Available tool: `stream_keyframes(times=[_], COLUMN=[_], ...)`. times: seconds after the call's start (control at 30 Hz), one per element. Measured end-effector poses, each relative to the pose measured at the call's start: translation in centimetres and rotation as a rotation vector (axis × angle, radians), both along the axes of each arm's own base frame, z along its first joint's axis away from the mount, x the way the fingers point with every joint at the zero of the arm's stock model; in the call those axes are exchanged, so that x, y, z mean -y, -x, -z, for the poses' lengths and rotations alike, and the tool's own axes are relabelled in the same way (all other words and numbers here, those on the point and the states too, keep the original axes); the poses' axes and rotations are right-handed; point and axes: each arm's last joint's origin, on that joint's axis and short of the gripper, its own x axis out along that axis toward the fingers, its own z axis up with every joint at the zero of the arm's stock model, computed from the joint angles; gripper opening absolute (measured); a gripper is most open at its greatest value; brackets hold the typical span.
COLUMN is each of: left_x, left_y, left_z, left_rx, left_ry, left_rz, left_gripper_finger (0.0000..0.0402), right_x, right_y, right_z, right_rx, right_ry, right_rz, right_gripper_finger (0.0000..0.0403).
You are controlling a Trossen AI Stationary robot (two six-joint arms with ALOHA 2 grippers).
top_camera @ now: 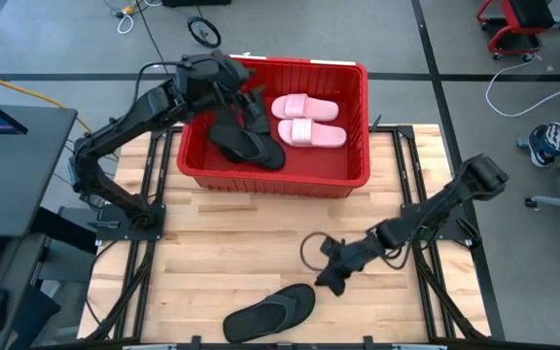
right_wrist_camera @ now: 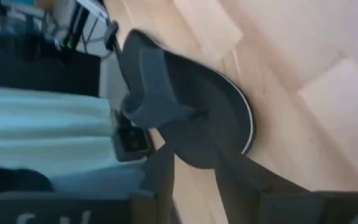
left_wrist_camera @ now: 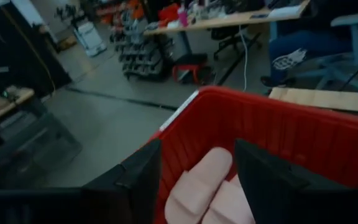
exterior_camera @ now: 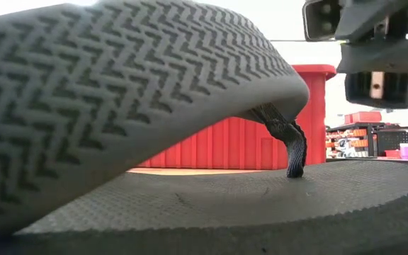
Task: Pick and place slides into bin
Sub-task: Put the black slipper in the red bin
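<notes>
Hovering hand, left (top_camera: 251,102): above the red bin's (top_camera: 358,126) left end, fingers (left_wrist_camera: 135,180) spread apart, holding nothing.
Bin contents: two pink slides (top_camera: 304,120) side by side, black slides (top_camera: 246,144) beside them.
Right hand (top_camera: 331,282): low over the tabletop (top_camera: 231,253), just beside the black flip-flop's (top_camera: 270,311) toe end, fingers part open, not gripping it yet.
Flip-flop: flat on the tabletop's near edge, outside the bin.

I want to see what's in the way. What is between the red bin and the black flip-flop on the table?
Only the right gripper, beside the black flip-flop; otherwise bare wood up to the red bin, seen from above.
</notes>
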Motion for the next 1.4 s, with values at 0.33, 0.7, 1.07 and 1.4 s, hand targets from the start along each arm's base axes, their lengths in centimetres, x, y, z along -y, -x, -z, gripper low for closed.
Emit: stream_keyframes(times=[0.33, 0.7, 1.07, 1.4], left_x=[1.8, 2.2, 2.2, 2.2], left_y=[-0.6, -0.2, -0.1, -0.1], left_z=[1.0, 2.2, 2.2, 2.2], left_rx=[-0.119, -0.239, -0.241, -0.241], left_ry=[0.012, 0.072, 0.073, 0.073], left_rz=[0.071, 0.076, 0.075, 0.075], left_gripper_finger=[0.0195, 0.0181, 0.0174, 0.0173], right_x=[-5.8, -5.7, -6.9, -6.0], right_y=[-4.6, -8.5, -7.7, -8.6], right_z=[-0.9, 2.5, 3.1, 5.1], right_rx=[0.392, 0.163, 0.175, 0.108], right_ry=[0.628, 0.801, 0.825, 0.874], right_rz=[-0.506, -0.652, -0.766, -0.709], right_gripper_finger=[0.0145, 0.0145, 0.0145, 0.0145])
